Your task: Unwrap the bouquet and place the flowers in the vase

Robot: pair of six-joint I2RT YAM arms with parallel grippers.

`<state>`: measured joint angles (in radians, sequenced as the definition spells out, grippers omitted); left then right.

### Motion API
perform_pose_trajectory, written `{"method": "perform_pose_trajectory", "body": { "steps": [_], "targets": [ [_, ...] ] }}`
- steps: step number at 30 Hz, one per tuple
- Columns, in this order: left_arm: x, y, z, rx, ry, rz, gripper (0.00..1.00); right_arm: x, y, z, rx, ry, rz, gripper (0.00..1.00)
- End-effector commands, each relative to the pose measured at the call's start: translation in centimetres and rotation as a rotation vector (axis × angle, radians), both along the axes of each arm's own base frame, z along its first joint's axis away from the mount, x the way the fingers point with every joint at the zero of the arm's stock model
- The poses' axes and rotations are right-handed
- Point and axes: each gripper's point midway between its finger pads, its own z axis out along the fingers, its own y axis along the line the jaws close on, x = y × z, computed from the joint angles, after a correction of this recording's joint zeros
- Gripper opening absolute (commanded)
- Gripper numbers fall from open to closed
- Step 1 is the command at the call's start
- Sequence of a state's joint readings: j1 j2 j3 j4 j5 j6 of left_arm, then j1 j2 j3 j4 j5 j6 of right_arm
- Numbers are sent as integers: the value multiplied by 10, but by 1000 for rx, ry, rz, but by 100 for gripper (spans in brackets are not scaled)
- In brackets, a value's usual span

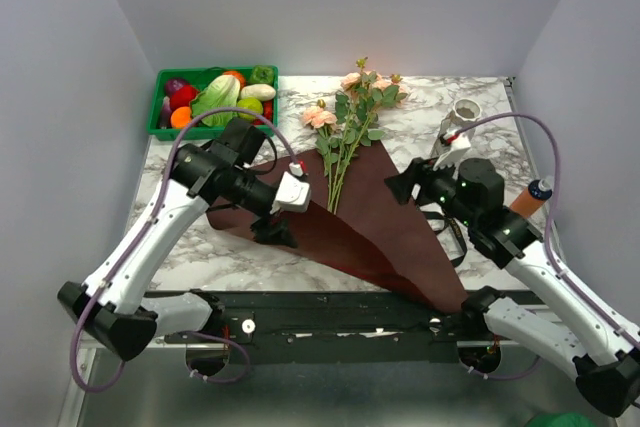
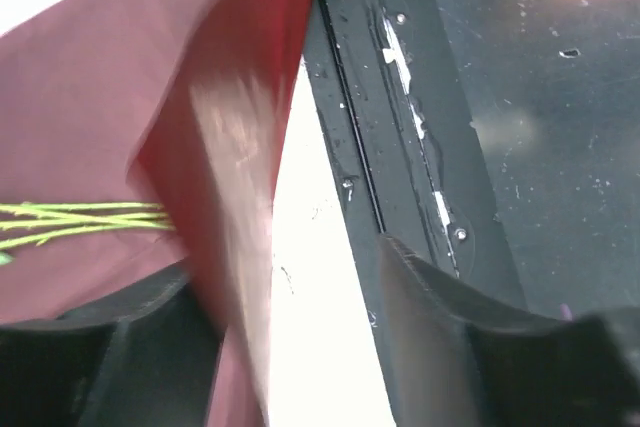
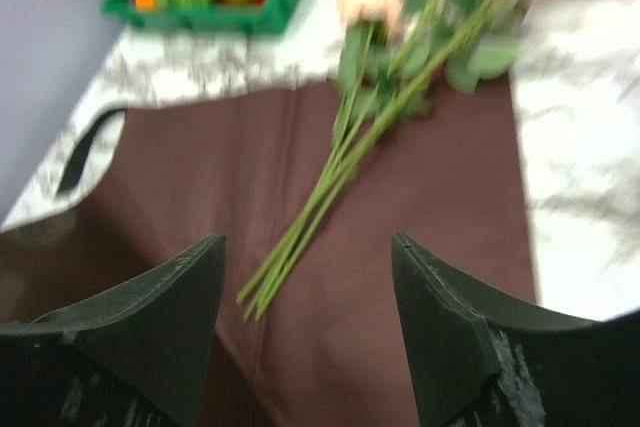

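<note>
The large dark maroon paper sheet (image 1: 370, 217) lay partly folded over on the white marble-patterned table (image 1: 300, 97), so the wrapping looked only partly undone. The peach-pink roses on long thin green stems (image 1: 345, 142) rested loose on it. Their cut ends lay near the sheet's middle and their blooms and leaves reached past its far edge onto the marble, probably the way they fell when the wrap spread. At the sheet's left edge the left gripper (image 1: 275, 235) hung well above the table. In its wrist view the jaws stood well apart with a lifted, motion-blurred flap of the paper passing loosely between them, too wide a gap to be pinching so thin a sheet. It seemed to be letting that edge drop rather than carrying it. Over the sheet's right edge the right gripper (image 3: 308, 247) pointed inward at the stems, its jaws spread wide with nothing between them. That pose suited lining up for a pick near the cut ends, where the stems bunched closest. The small whitish-grey vase with a narrow neck and flared rim (image 1: 462, 117) stood upright off the sheet's far right corner, apart from the paper and empty as far as could be told. A short black strip (image 3: 85, 152) lay just off the sheet's edge (likely the ribbon, though too blurred to be sure). The green plastic tray of vegetables (image 1: 160, 112) sat well beyond the sheet's far left corner, clear of the work.
</note>
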<state>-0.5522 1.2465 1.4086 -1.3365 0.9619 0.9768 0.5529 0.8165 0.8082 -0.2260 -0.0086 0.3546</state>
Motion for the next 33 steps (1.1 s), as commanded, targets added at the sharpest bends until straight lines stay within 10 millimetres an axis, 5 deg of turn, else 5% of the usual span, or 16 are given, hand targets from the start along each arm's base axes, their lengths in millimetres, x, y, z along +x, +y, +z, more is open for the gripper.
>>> {"method": "perform_pose_trajectory", "body": {
  "steps": [1,7,11,16,19,24,27,28,33],
  "targets": [
    [-42,34,6,76,13,15,82,-24,30,-47,-1,130,114,72],
    [-36,29,65,-7,-24,143,89,-64,85,-80,-91,219,247,69],
    [-8,19,131,-114,-97,319,98,-102,114,-88,-141,227,331,68],
    [51,3,147,-133,-96,526,98,-119,114,-93,-192,239,320,68],
    [89,0,114,-66,-66,664,99,-98,90,-78,-219,164,179,73],
    [131,20,20,135,26,810,99,-37,56,-48,-226,128,-36,73],
    [153,46,-26,211,96,932,99,3,50,-55,-265,185,-118,70],
    [159,52,-35,218,110,959,99,16,54,-73,-316,224,-132,69],
    [182,109,-95,362,221,1146,97,75,70,-86,-329,274,-174,61]
  ]
}}
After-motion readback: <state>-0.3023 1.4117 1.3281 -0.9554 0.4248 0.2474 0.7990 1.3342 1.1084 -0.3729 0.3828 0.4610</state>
